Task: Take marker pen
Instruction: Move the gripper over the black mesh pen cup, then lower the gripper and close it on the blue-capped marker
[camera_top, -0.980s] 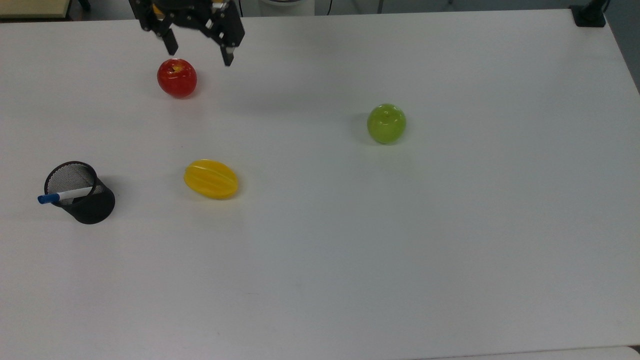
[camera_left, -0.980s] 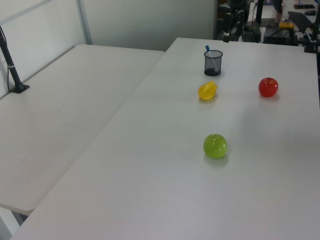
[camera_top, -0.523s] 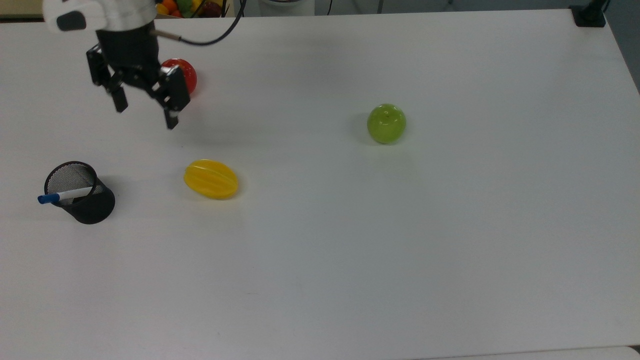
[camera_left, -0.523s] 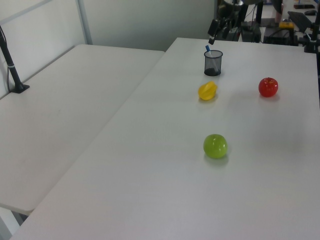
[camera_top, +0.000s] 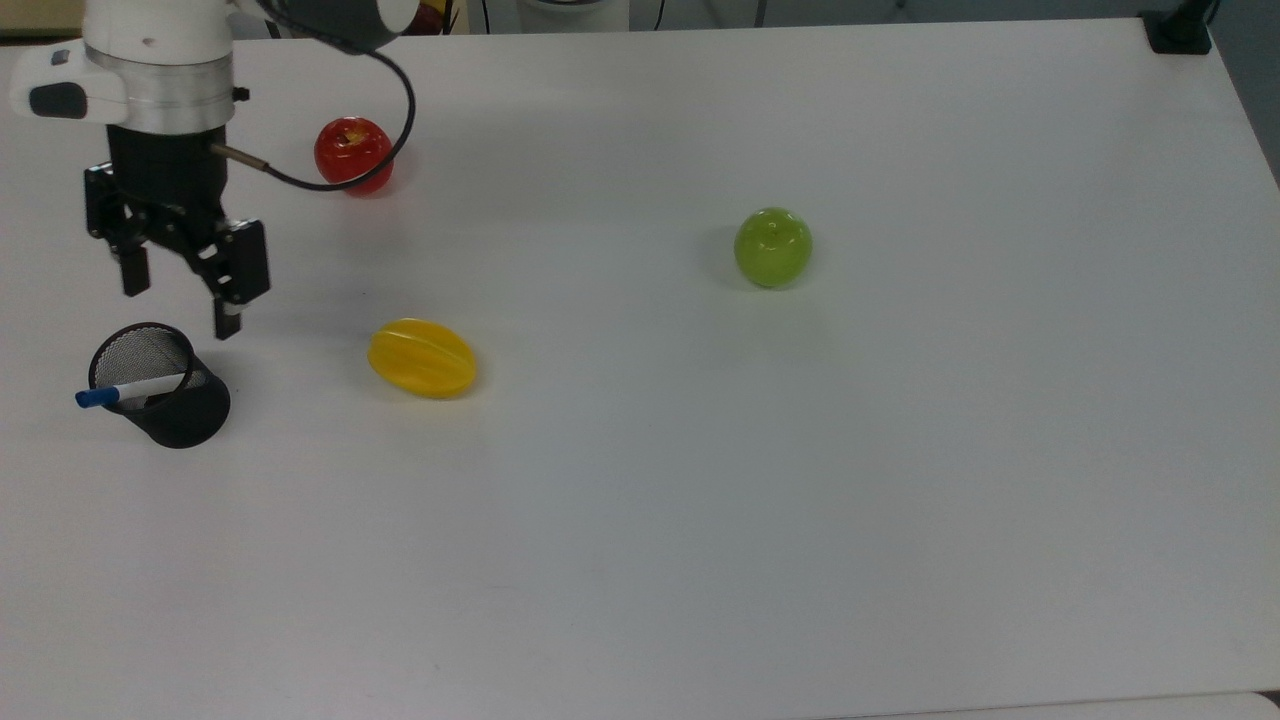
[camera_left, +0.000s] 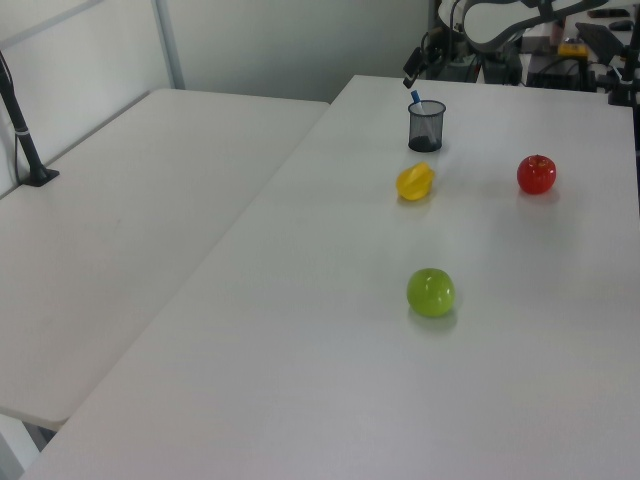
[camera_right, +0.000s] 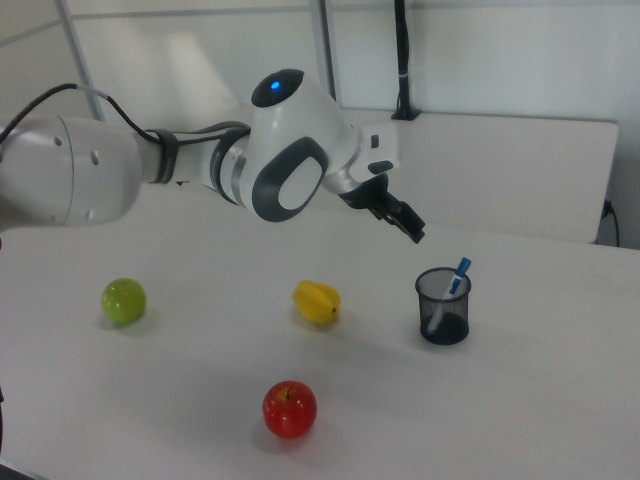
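The marker pen (camera_top: 135, 388) has a white barrel and a blue cap. It leans in a black mesh cup (camera_top: 178, 412) at the top view's left, cap poking over the rim. The right view shows the marker pen (camera_right: 456, 279) standing cap-up in the cup (camera_right: 443, 310), and the left view has the cup (camera_left: 426, 127) far back. My gripper (camera_top: 180, 308) hangs open just above the cup in the top view, with nothing between its fingers. In the right view my gripper (camera_right: 408, 226) is up and to the left of the cup, apart from it.
A yellow fruit (camera_top: 422, 358) lies to the right of the cup in the top view. A red apple (camera_top: 353, 155) sits behind my arm's cable, and a green apple (camera_top: 773, 247) lies mid-table. A second white table (camera_left: 130, 220) adjoins in the left view.
My gripper has swung from beside the red apple toward the top view's lower left, ending close above the mesh cup. It stays open. The marker pen and fruits have not moved.
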